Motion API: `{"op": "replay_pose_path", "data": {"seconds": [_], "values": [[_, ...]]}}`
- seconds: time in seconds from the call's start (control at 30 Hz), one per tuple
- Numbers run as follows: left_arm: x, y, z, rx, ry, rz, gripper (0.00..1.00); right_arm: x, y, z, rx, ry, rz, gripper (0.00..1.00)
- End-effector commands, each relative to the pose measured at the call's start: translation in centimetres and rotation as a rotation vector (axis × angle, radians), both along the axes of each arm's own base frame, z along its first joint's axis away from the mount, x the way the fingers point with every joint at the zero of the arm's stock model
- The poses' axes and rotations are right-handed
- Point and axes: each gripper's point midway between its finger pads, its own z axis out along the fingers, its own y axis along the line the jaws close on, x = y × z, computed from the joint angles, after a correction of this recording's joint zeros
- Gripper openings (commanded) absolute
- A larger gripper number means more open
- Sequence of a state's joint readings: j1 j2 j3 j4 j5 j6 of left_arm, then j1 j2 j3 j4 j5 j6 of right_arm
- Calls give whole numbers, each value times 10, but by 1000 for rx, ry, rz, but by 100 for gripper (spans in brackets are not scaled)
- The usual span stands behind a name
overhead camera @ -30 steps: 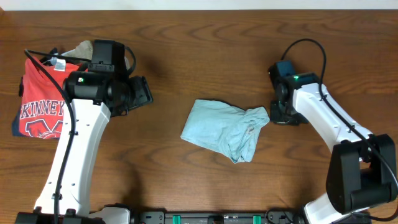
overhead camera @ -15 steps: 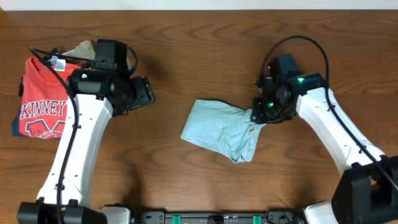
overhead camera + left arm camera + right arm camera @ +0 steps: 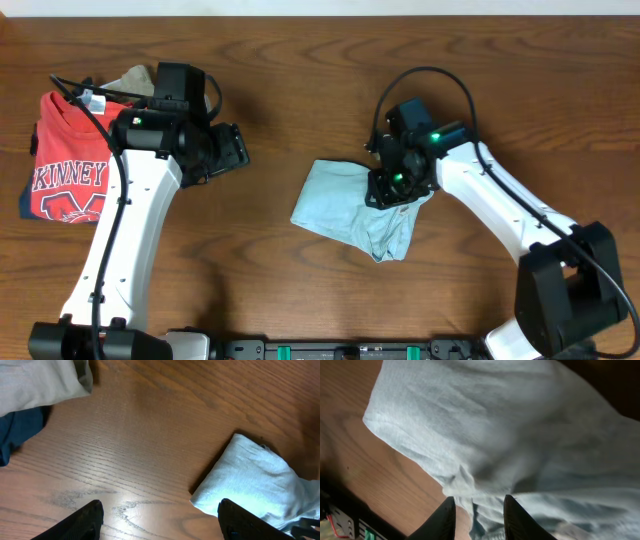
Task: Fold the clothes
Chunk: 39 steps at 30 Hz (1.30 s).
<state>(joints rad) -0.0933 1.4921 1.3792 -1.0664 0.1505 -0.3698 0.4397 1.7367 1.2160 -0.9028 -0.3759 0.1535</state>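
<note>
The clothes [image 3: 345,205] are one pale blue-grey garment, lying crumpled and partly folded in the middle of the table. My right gripper [image 3: 388,188] hovers over its right half. In the right wrist view its jaws [image 3: 479,520] stand a little apart, open, with wrinkled fabric [image 3: 520,435] beneath them and nothing pinched. My left gripper [image 3: 232,150] hangs left of the garment over bare wood. It is wide open [image 3: 165,522], with the garment's left corner [image 3: 250,485] just beyond its right finger [image 3: 245,520].
A red T-shirt with white lettering [image 3: 65,165] lies at the far left, with an olive-tan folded garment [image 3: 135,80] behind it. Pale cloth [image 3: 40,380] and dark blue cloth [image 3: 17,430] show in the left wrist view. The table's front edge [image 3: 340,515] shows in a corner of the right wrist view.
My right arm has swung left from the garment's right edge to above its right half, and its jaws have parted slightly. The left arm has hardly moved.
</note>
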Motion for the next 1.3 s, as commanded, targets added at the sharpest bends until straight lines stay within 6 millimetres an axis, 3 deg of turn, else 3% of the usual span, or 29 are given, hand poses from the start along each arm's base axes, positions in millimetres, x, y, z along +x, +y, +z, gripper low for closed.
{"op": "replay_pose_path", "data": {"seconds": [0.0,0.3,0.4,0.53,0.67,0.8,0.87,0.97,1.03,1.27], "values": [[-2,2,-4,2,16,8,75,-4,6,-11,-2,39,-2,30],[-2,2,-4,2,16,8,75,-5,-1,-40,-72,110,-49,25],[-2,2,-4,2,16,8,75,-1,-30,-53,-249,96,-141,16],[-2,2,-4,2,17,8,75,8,-86,-57,-532,37,-288,15],[-4,2,-5,3,24,8,76,13,-102,-56,-574,25,-322,21],[-4,0,-5,-3,25,5,86,16,-109,-56,-584,14,-289,25],[-5,-9,-6,-48,23,-46,89,22,-120,-54,-629,-18,-289,28],[-7,-29,-10,-141,22,-132,89,40,-145,-48,-727,-110,-331,42],[-9,-38,-13,-182,22,-172,90,53,-155,-46,-745,-156,-345,44],[-18,-77,-35,-271,26,-294,95,56,-145,-48,-632,-122,-300,49]]}}
